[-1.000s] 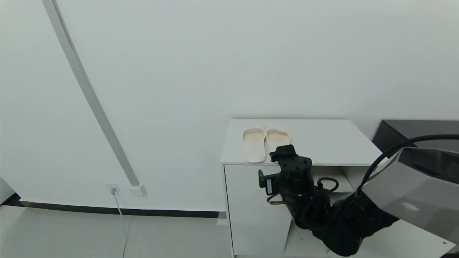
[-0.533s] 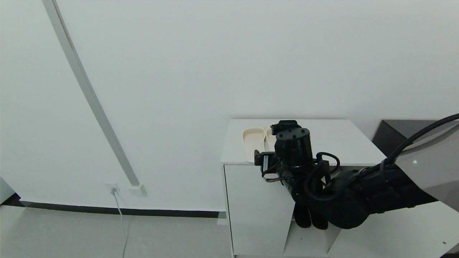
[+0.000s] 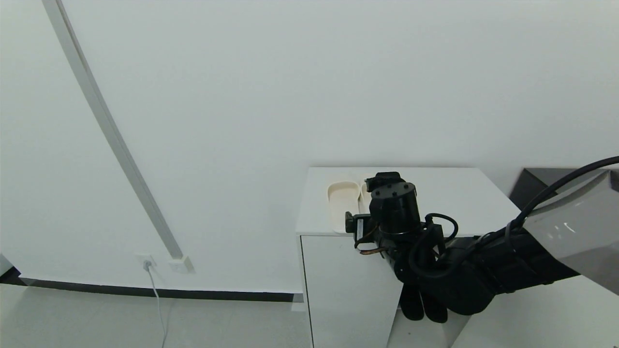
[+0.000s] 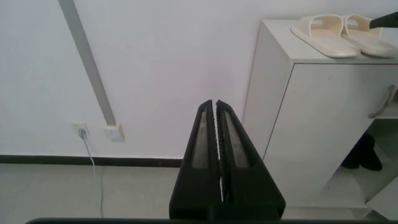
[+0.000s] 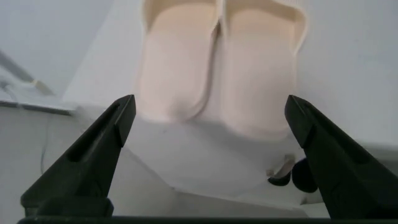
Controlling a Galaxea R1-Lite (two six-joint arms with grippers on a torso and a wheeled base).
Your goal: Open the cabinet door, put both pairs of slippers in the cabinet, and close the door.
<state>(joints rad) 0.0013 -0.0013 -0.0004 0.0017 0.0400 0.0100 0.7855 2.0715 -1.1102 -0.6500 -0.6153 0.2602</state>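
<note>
We see the white cabinet (image 3: 348,285), its right side open, with dark slippers (image 3: 418,309) inside. The cream slippers (image 3: 342,199) lie side by side on the cabinet top, near its left front edge. The right claw (image 5: 210,106) hovers just above them, spread wide and empty. The left claw (image 4: 215,107), well apart from the cabinet, is pressed closed on nothing.
</note>
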